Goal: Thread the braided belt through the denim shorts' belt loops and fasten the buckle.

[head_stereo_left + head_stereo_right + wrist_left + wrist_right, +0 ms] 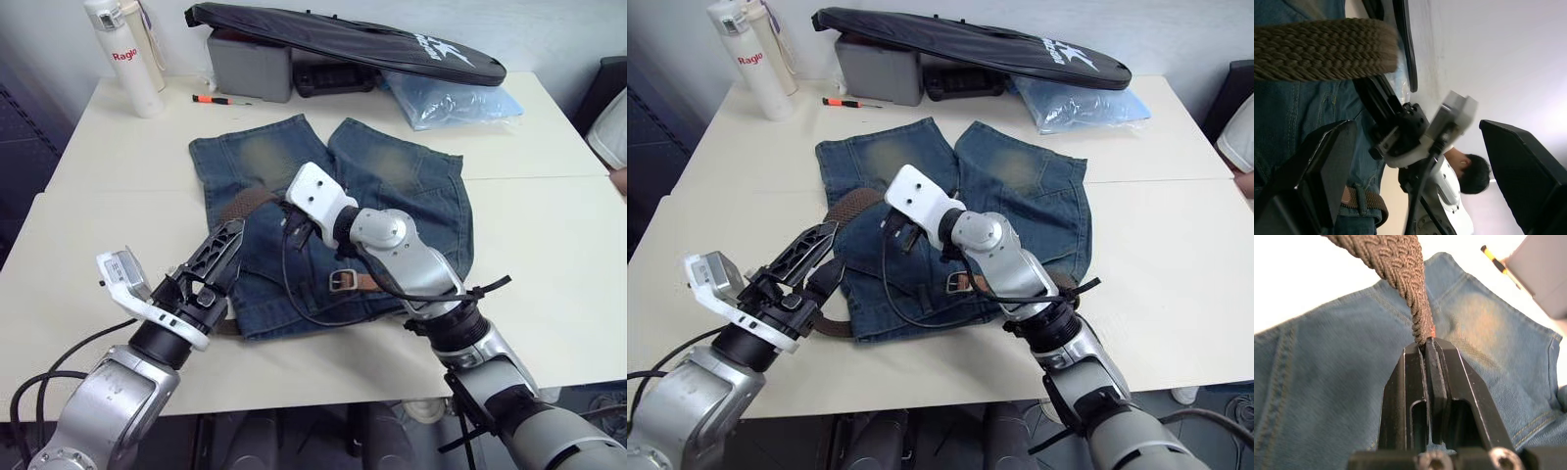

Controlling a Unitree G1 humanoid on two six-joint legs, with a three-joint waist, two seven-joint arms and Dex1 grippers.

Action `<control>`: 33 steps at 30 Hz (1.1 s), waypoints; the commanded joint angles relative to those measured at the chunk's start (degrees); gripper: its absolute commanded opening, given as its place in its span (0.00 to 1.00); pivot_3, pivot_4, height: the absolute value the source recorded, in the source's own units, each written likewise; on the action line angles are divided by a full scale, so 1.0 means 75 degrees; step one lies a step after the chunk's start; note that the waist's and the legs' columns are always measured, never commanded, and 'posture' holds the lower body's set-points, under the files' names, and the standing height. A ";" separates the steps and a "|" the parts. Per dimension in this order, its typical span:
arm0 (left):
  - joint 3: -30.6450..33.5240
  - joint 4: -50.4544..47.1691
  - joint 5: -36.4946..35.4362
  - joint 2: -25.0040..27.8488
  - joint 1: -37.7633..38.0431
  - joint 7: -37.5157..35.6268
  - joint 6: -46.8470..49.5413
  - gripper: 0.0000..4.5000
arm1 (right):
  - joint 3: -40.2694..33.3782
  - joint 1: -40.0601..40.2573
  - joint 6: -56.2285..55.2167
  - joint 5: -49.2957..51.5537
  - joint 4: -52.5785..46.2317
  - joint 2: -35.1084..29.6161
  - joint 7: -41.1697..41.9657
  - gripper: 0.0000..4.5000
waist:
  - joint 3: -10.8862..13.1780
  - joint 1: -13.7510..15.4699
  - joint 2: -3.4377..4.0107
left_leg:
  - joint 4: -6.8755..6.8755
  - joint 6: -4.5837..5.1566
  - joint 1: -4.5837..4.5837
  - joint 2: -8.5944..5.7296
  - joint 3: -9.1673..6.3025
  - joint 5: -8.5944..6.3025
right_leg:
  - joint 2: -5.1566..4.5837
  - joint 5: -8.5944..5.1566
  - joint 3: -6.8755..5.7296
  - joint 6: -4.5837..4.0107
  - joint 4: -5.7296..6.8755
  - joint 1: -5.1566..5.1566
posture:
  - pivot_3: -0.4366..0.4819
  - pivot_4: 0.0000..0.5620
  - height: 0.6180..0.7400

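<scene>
Braided brown belt [1405,279] is pinched in your right claw [1426,346] above the denim shorts [421,196].

Your right claw's fingers are clamped together on the strap over the shorts' left leg. The buckle [342,280] lies on the waistband at the table's [549,255] near side, with the shorts spread flat, legs pointing away from you. Your left claw [227,245] hovers by the waistband's left end, fingers apart, holding nothing.
</scene>
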 commanded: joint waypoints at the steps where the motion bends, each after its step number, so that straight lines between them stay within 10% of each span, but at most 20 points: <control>1: 0.0056 0.0186 -0.0007 -0.0557 -0.0439 0.0098 -0.0092 0.98 | -0.0066 0.0219 0.0146 0.0138 -0.0758 -0.0218 0.0300 0.00 | -0.0001 0.0000 -0.0001 | 0.0000 0.0000 0.0000 0.0000 -0.0001 0.0000 | 0.0001 0.0000 -0.0001 0.0000 -0.0001 0.0000 | 0.48 0.27 1.00; 17: 0.0277 0.1200 -0.0007 -0.1459 -0.1044 0.0480 0.1004 0.98 | 0.0287 0.0631 0.0424 0.0194 -0.1138 -0.0366 0.0750 0.00 | -0.0001 -0.0014 -0.0001 | 0.0001 -0.0003 0.0001 0.0018 0.0005 -0.0003 | 0.0021 0.0008 0.0002 -0.0005 -0.0006 0.0004 | 0.48 0.27 1.00; 31: 0.0610 0.1909 -0.0007 -0.1530 -0.1366 0.0386 0.1681 0.02 | 0.0155 0.0632 0.0477 0.0236 -0.1382 -0.0444 0.0836 0.00 | -0.0001 -0.0014 -0.0001 | 0.0001 -0.0004 0.0000 0.0018 0.0004 -0.0004 | 0.0021 0.0008 0.0001 -0.0006 -0.0010 0.0004 | 0.48 0.27 1.00; 33: 0.0771 0.1980 -0.0007 -0.1488 -0.1394 0.0319 0.1961 0.01 | -0.0012 0.0737 0.0381 0.0349 -0.1477 -0.0568 0.0944 0.00 | -0.0001 -0.0011 -0.0001 | 0.0000 -0.0006 0.0000 0.0018 0.0005 -0.0005 | 0.0021 0.0008 0.0000 -0.0006 -0.0013 0.0003 | 0.48 0.27 1.00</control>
